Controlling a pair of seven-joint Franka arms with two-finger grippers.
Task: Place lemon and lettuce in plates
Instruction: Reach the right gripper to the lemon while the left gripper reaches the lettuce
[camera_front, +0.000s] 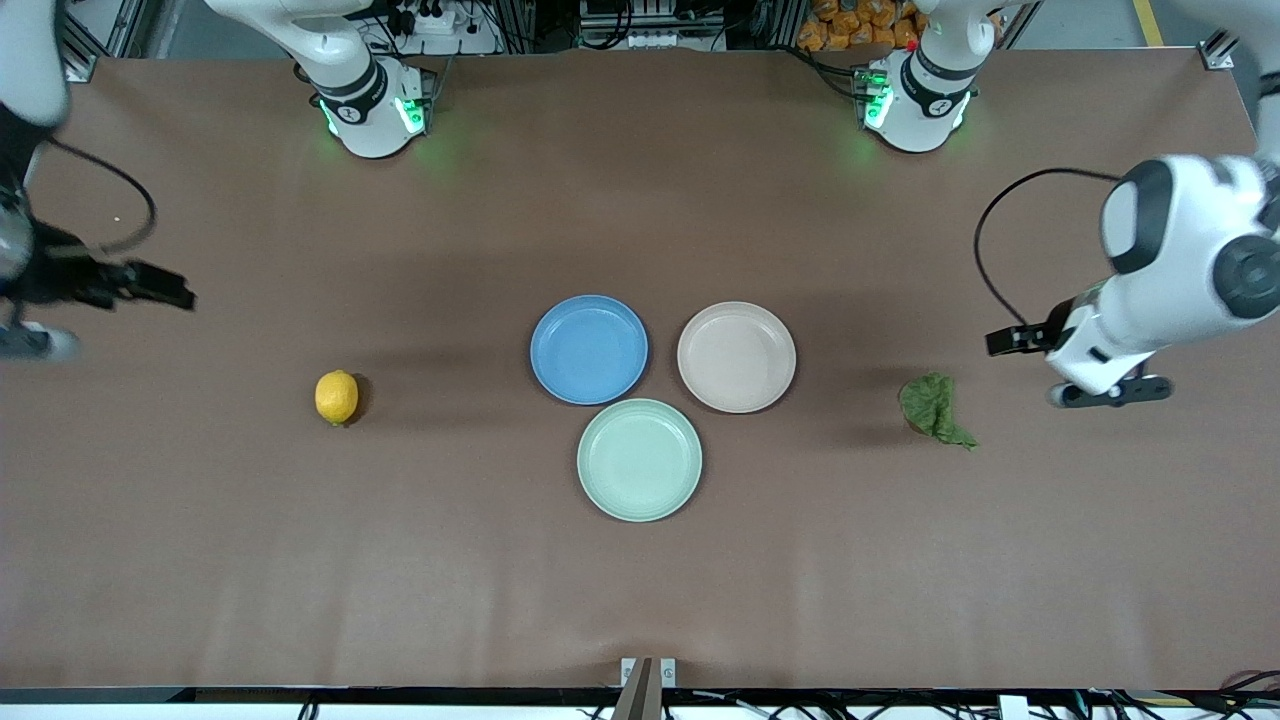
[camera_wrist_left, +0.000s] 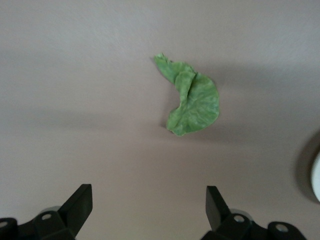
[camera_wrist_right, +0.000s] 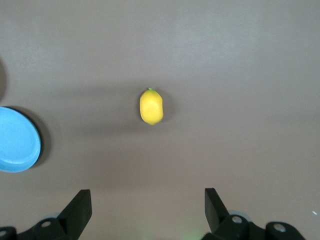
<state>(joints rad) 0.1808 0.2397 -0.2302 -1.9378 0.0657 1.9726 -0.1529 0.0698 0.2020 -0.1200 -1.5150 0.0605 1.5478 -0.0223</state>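
The left claw (camera_wrist_left: 149, 206) hung in the air over the worktop at the left arm's end, its two fingers spread wide and holding nothing. The right claw (camera_wrist_right: 148, 209) hung over the right arm's end, fingers likewise wide apart and empty. Both arms reached out from their bases.

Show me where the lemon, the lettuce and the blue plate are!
lemon (camera_front: 336, 396), front view, middle of its yellow skin.
lettuce (camera_front: 930, 405), front view, wide part of the leaf.
blue plate (camera_front: 589, 349), front view, bare middle.
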